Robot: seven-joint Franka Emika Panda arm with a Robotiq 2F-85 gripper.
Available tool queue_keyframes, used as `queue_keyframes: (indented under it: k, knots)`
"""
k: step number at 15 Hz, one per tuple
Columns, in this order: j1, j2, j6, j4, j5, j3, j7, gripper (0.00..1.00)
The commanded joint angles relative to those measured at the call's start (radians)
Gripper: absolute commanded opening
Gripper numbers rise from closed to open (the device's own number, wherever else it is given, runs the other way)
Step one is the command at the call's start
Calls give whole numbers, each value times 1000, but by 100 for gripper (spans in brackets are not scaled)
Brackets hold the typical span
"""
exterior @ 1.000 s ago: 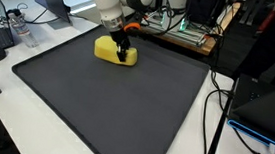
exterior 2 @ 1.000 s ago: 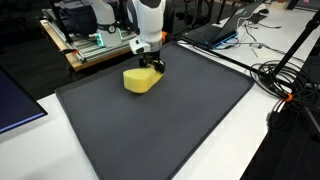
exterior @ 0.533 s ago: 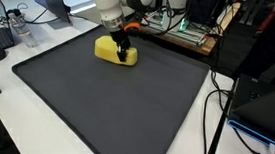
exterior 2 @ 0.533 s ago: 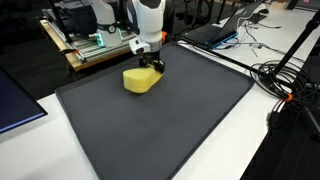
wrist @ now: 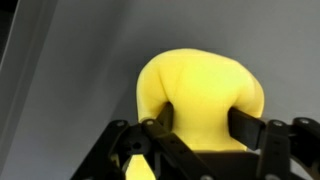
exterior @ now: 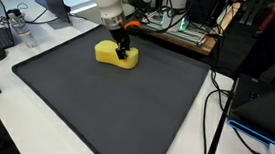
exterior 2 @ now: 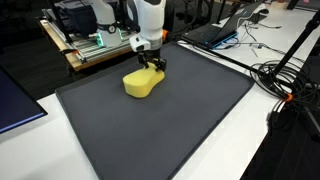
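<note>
While the gripper [wrist: 205, 122] pinches the yellow sponge [wrist: 195, 80] between dented sides, resting on the dark mat [exterior: 105, 104] near its back edge, I reckon the soft foam could spring out if that squeeze slackens.

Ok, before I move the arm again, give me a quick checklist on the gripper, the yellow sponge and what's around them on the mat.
1. Gripper on the yellow sponge: ok, its fingers dent both sides in the wrist view.
2. Grip centred: not ok, it bites near one end and most of the sponge sticks out beyond.
3. Sponge supported: ok, in both exterior views it looks to rest on the dark mat.
4. Grip firm enough to lift: cannot tell.
5. Cables apart from the gripper: ok, they lie off the mat's edge.
</note>
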Motion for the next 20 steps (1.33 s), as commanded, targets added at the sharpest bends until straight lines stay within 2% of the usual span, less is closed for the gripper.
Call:
queue_keyframes:
  k: [1, 3, 5, 14, 20]
  knots:
    - [14, -66, -52, -28, -57, -13, 50, 80]
    - [16, -93, -76, -33, -87, -13, 73, 94]
    - [17, -119, -101, -39, -120, -9, 95, 100]
    - [32, -170, -208, 32, -149, 44, 155, 100]
    - [52, -120, -279, 155, -172, 62, 336, 100]
